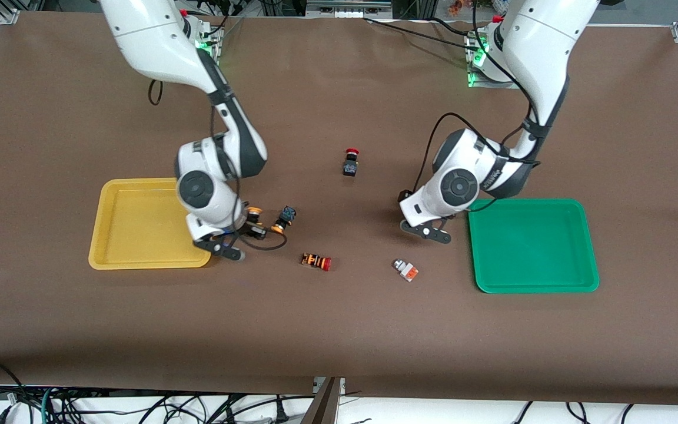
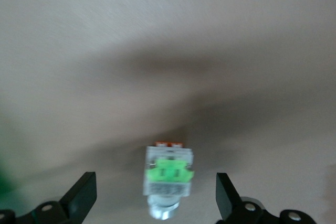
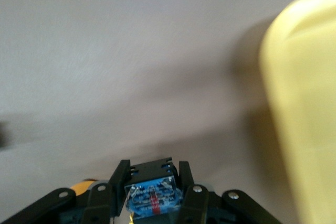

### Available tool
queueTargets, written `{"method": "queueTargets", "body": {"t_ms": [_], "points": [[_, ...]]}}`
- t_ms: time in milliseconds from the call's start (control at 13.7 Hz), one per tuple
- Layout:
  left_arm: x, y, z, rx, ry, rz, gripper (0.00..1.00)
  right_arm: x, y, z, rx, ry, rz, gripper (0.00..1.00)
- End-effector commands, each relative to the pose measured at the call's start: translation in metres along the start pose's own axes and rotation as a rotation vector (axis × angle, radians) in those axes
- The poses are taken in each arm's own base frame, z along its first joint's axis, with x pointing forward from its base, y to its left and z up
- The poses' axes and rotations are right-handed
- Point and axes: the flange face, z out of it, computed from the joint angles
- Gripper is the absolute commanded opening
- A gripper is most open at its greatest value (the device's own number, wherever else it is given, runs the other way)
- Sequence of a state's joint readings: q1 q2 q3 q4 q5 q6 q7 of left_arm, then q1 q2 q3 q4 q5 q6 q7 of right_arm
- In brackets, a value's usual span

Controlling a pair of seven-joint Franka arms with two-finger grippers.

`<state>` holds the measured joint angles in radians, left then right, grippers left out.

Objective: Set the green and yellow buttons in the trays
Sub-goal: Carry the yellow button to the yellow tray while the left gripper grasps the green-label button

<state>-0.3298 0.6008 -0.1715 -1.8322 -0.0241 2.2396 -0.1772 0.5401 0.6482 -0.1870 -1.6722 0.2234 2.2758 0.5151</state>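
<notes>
Front view: right gripper (image 1: pixel 243 234) sits low just beside the yellow tray (image 1: pixel 116 247), clamped on a black-bodied yellow button (image 1: pixel 253 221); a second yellow-capped button (image 1: pixel 284 218) lies close by. Risk: lifting could drag or knock that neighbour. Left gripper (image 1: pixel 433 231) hangs beside the green tray (image 1: pixel 574 285); the orange-faced button (image 1: pixel 405 270) lies near it.

Left wrist view: jaws wide, green-faced button (image 2: pixel 168 178) lying between the fingers (image 2: pixel 83 195). It looks roughly centred.

Right wrist view: fingers (image 3: pixel 118 178) pinch the button near one end only; it may pivot or slip out before reaching the tray.
</notes>
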Motion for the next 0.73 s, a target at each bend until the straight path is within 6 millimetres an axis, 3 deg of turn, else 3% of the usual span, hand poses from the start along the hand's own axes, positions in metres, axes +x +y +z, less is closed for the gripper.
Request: {"method": "queueTargets", "body": {"t_ms": [0,73,146,292,511,658], "points": [[-0.013,0.007,0.010,-0.002,0.016,-0.020,1.00,0.046,0.068,-0.047,0.030,-0.068,-0.125,0.00],[-0.013,0.007,0.011,0.002,0.015,-0.005,0.67,0.064,0.106,-0.050,0.034,-0.071,-0.181,0.00],[-0.013,0.008,0.014,0.003,0.010,-0.007,0.42,0.072,0.129,-0.047,0.032,-0.078,-0.210,0.00],[-0.013,0.010,0.015,0.005,0.009,-0.003,0.14,0.084,0.175,-0.040,0.021,-0.090,-0.235,0.00],[-0.011,0.006,0.005,0.006,0.013,-0.008,0.08,0.095,0.227,-0.023,0.016,-0.084,-0.277,0.00],[-0.008,-0.008,-0.031,0.016,-0.015,-0.031,0.09,0.103,0.255,-0.010,0.012,-0.051,-0.321,0.23]]}}
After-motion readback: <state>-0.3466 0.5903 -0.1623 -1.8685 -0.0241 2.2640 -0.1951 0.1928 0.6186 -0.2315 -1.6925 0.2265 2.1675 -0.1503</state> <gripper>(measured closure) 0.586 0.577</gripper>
